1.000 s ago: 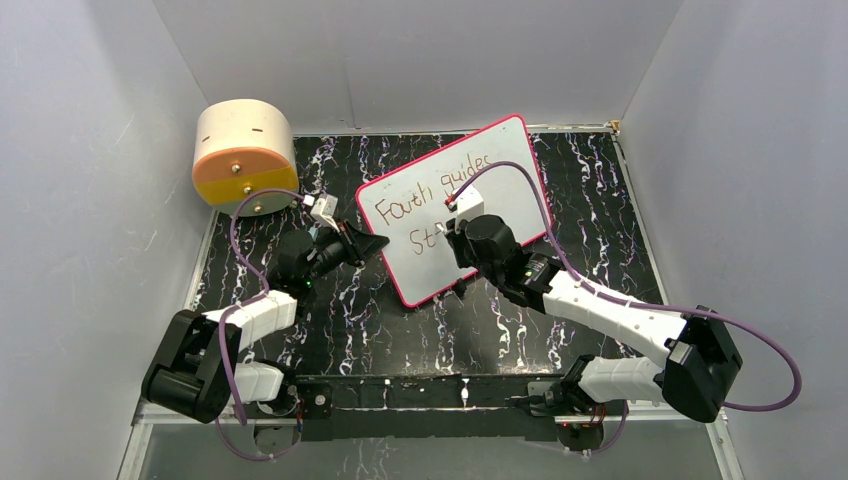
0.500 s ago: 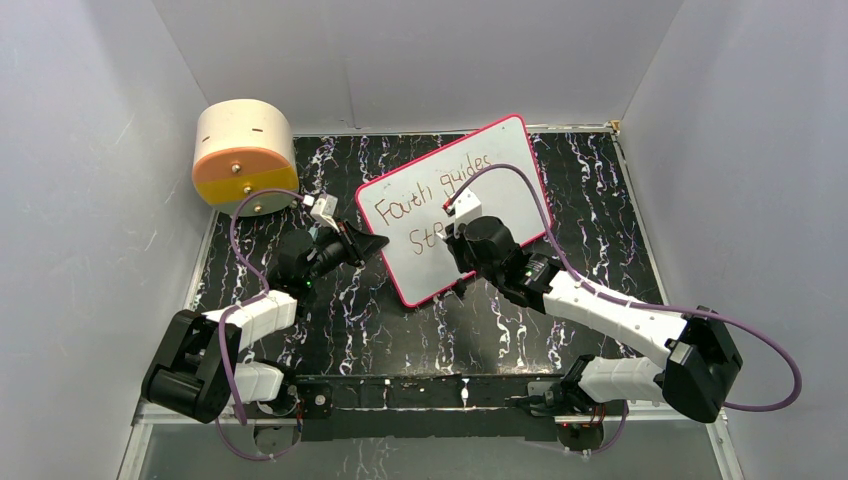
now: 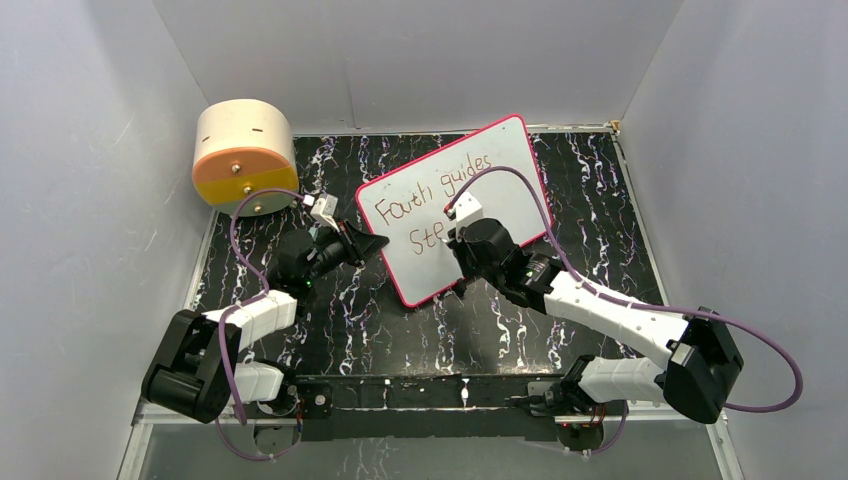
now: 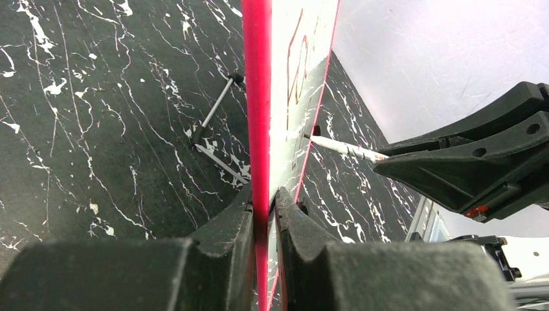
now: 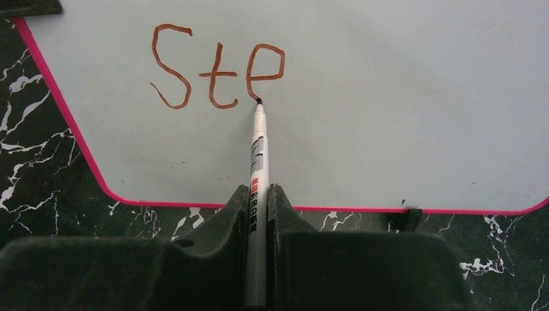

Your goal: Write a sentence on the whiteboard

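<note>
The whiteboard (image 3: 500, 170) with a pink-red frame stands tilted on the black marbled table. Its sentence (image 3: 425, 205) reads "Faith guides" on the upper line and "Ste" (image 5: 217, 68) on the lower line. My left gripper (image 3: 372, 243) is shut on the board's left edge (image 4: 257, 129), a finger on each face. My right gripper (image 3: 452, 232) is shut on a white marker (image 5: 257, 181). The marker's tip (image 5: 259, 101) touches the board at the foot of the "e". The marker also shows in the left wrist view (image 4: 346, 149).
A round tan-and-orange drum (image 3: 243, 155) lies at the far left corner. A thin grey metal rod (image 4: 213, 116) rests on the table behind the board. Black clips (image 5: 404, 219) sit on the board's lower edge. Grey walls enclose the table.
The lower line has grown from "St" to "Ste" as my right gripper moved the marker slightly down the board. The left gripper and board have stayed still.
</note>
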`<state>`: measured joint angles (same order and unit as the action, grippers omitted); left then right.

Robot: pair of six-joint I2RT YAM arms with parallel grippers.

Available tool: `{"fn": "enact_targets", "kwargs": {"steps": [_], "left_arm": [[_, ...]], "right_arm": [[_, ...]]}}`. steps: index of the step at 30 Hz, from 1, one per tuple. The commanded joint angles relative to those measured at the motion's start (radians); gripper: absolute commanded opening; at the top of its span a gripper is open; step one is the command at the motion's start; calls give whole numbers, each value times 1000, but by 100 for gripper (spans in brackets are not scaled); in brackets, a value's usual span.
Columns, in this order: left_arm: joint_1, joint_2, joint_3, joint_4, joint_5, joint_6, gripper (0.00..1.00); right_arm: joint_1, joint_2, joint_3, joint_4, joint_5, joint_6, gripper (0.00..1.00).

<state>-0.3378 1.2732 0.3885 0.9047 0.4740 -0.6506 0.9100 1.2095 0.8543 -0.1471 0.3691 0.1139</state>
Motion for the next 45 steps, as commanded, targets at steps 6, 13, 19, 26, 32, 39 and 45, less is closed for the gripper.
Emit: {"fn": "enact_targets", "kwargs": {"steps": [6,13,19,26,32,39,45], "left_arm": [[-12,-13,21,-43,-7,33,0],[-12,-11,21,-44,-6,31,0],[-13,-11,21,-45,-6,32,0],[-12,-11,21,-46,-7,32,0],[-12,-11,21,-46,-7,31,0],[-12,-8,22,-47,-6,31,0],[-12,-6,23,-47,-6,32,0]], "right_arm": [[-5,-17,-17,-10,100,12,0],[-6,-39,-27,54,110,12,0],[-8,-69,-32,97,119,4,0],[-17,-82,-36,139,118,1,0],[-22,-58,-28,169,107,-2,0],[-28,-41,-18,182,94,-7,0],[-33,-14,-6,156,85,-2,0]]}}
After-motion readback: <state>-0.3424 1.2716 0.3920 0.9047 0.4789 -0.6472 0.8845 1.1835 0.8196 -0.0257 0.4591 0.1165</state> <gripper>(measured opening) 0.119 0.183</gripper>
